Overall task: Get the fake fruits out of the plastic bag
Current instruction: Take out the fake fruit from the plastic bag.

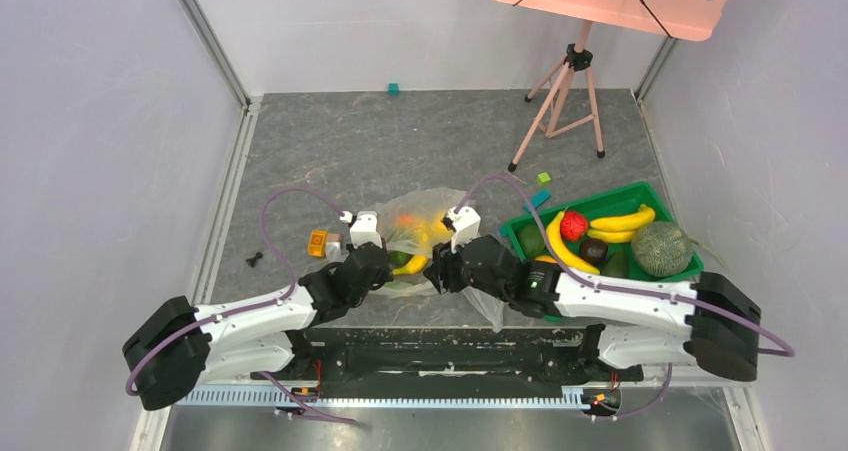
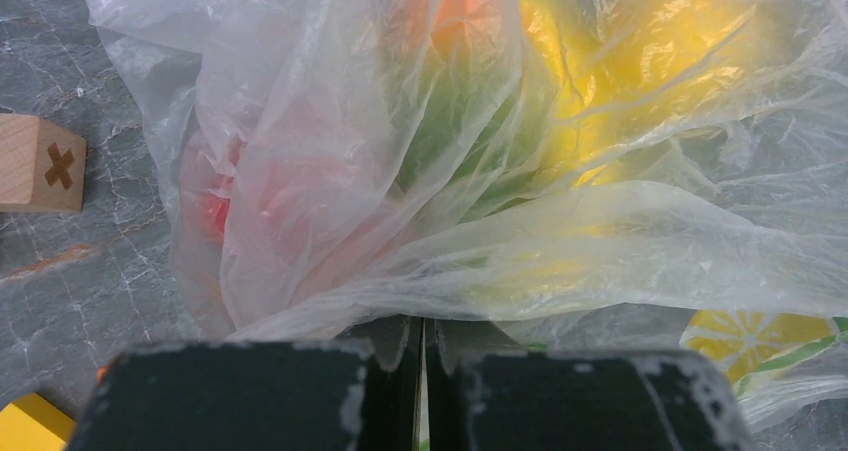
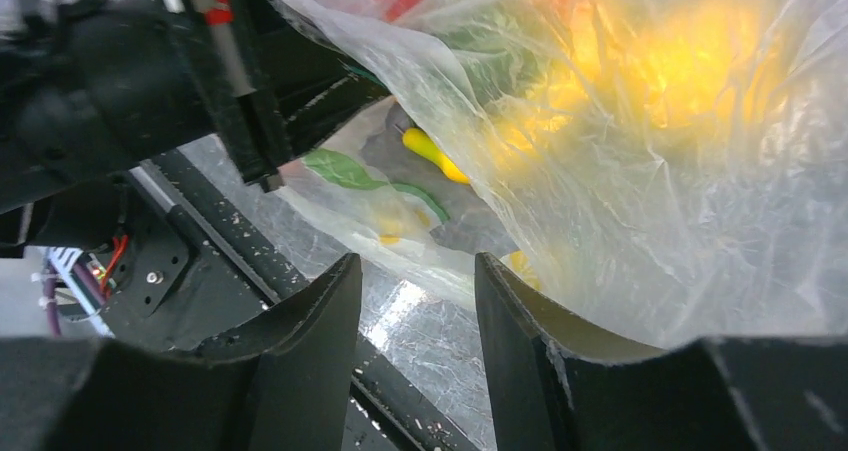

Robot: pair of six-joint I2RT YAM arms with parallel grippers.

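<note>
The plastic bag [image 1: 425,226] lies crumpled mid-table with fake fruits inside. Through its film the left wrist view shows a yellow fruit [image 2: 640,51], a green one [image 2: 450,141] and a red one [image 2: 215,206]. A banana's yellow end [image 1: 412,264] shows at the bag's near edge, also in the right wrist view [image 3: 435,156]. My left gripper [image 1: 385,271] is at the bag's near left edge, its jaws [image 2: 422,326] shut on a thin fold of bag [image 2: 560,241]. My right gripper [image 1: 440,271] is open and empty [image 3: 415,271], just beside the bag's [image 3: 650,191] near right edge.
A green tray [image 1: 600,199] at the right holds bananas [image 1: 622,219], a strawberry [image 1: 573,225], a melon [image 1: 660,248] and dark fruits. An orange block [image 1: 318,242] lies left of the bag; a wooden block [image 2: 40,161] and yellow block [image 2: 35,421] show nearby. A tripod [image 1: 565,91] stands behind.
</note>
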